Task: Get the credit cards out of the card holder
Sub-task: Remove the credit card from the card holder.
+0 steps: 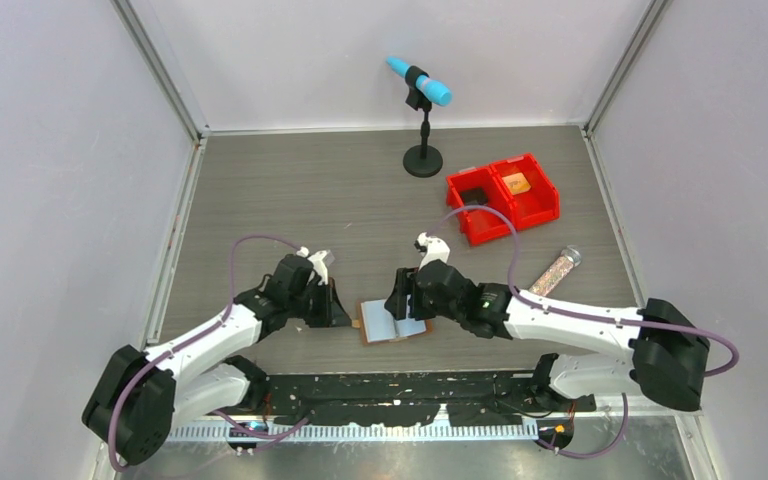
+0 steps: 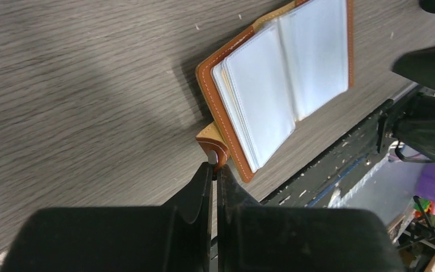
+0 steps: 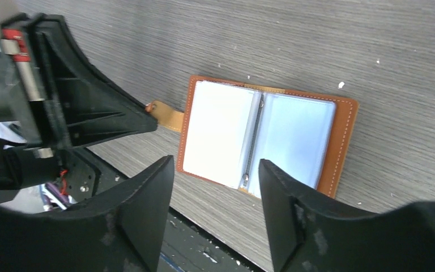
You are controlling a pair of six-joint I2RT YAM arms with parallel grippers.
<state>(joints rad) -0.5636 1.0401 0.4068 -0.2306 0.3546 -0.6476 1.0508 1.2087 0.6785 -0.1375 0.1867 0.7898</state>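
Card holder: open flat, pale panels up, near table front edge. Left gripper clenched on its tab. Right gripper released, jaws spread just above the panels.

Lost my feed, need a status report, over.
Left gripper shut on tab of card holder. Right gripper open, above its open pages. No cards out, nothing blocking.

Tan-brown card holder (pale blue-grey inside).
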